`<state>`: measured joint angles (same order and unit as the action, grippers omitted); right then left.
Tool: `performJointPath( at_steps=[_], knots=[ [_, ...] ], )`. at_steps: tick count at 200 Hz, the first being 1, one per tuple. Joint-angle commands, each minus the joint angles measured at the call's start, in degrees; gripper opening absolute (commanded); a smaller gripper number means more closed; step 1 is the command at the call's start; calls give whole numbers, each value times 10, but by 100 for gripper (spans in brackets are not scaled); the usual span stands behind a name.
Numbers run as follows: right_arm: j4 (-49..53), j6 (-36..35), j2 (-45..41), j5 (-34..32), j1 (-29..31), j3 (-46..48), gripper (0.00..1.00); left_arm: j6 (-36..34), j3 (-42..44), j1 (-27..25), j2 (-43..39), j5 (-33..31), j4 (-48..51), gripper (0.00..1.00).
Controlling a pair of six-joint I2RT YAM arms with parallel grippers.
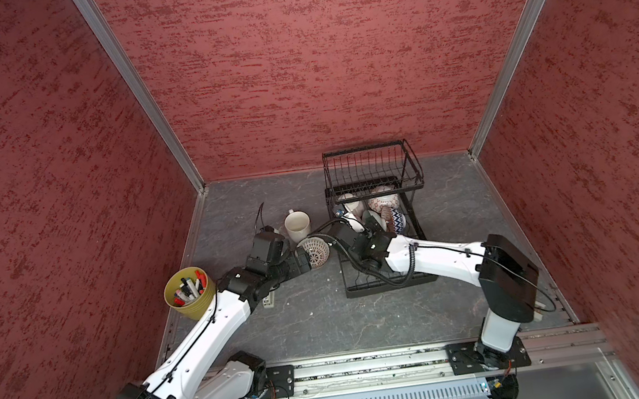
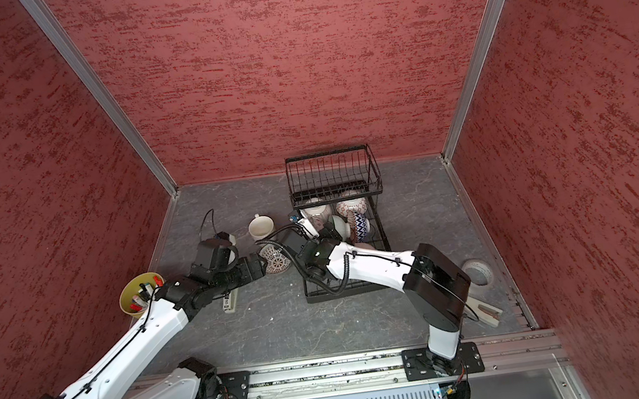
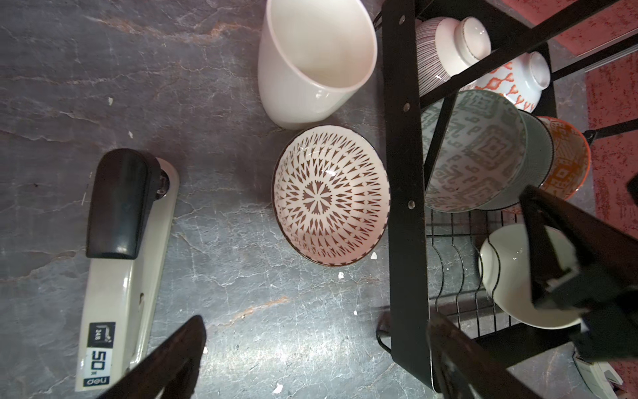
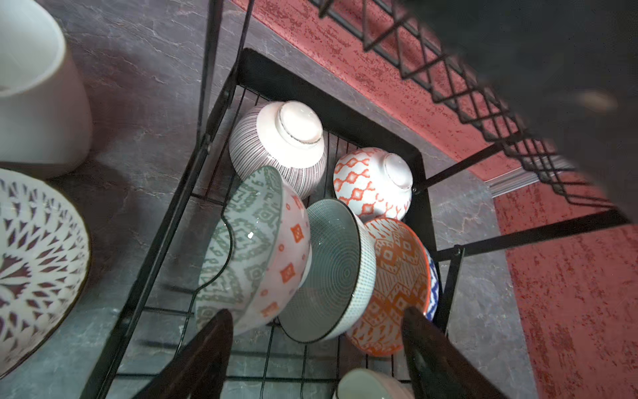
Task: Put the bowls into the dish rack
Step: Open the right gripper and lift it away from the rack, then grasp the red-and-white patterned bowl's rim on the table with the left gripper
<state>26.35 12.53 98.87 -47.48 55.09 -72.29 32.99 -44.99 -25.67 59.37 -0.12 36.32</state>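
The workspace is a red-walled enclosure with a grey stone-look tabletop (image 1: 326,325). The dish rack (image 3: 402,145) stands right of centre, toward the back wall. Its lower tier holds a row of bowls on edge, led by the green-patterned bowl (image 4: 241,248). The striped bowl (image 4: 279,145) and the orange-lattice bowl (image 4: 373,179) sit inverted behind the row, and a cream bowl (image 3: 511,276) lies nearer the front. Free wire slots show beside the cream bowl.

The right gripper (image 4: 317,312) hovers over the lower tier, jaws apart and holding nothing. The left gripper (image 3: 315,323) is spread wide and empty, aimed at the one bowl left on the table.

That triangle-patterned bowl (image 3: 331,195) sits mouth-up, just beside the rack's side upright and the cream mug (image 3: 310,62). Contact with either cannot be confirmed.

Recommended procedure (a judgement):
1. Take the rim on its free side, away from mug and rack.
2. Place one finger inside and one outside, then close firmly. Glazed ceramic probably slips.
3. Lift straight up before traversing, so the mug is not dragged.
4. Move the right arm clear before crossing the rack's side.
5. Tilt the bowl on edge and seat it in a free slot near the cream bowl.
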Motion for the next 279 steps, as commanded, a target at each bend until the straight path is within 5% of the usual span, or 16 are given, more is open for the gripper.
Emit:
performJointPath(
  at_steps=[1, 109, 204, 279],
  knots=[
    [-30, 30, -48, 43, 3, 32, 78, 8, -16, 5, 13, -4, 12, 100],
    [-118, 105, -278, 127, 3, 208, 80, 18, -56, 10, 106, -10, 45, 100],
    [-110, 134, -286, 142, 2, 227, 80, 11, -105, 12, 242, -5, 23, 96],
    [-96, 147, -274, 150, 2, 223, 80, 11, -113, 18, 313, 7, -12, 74]
  ],
)
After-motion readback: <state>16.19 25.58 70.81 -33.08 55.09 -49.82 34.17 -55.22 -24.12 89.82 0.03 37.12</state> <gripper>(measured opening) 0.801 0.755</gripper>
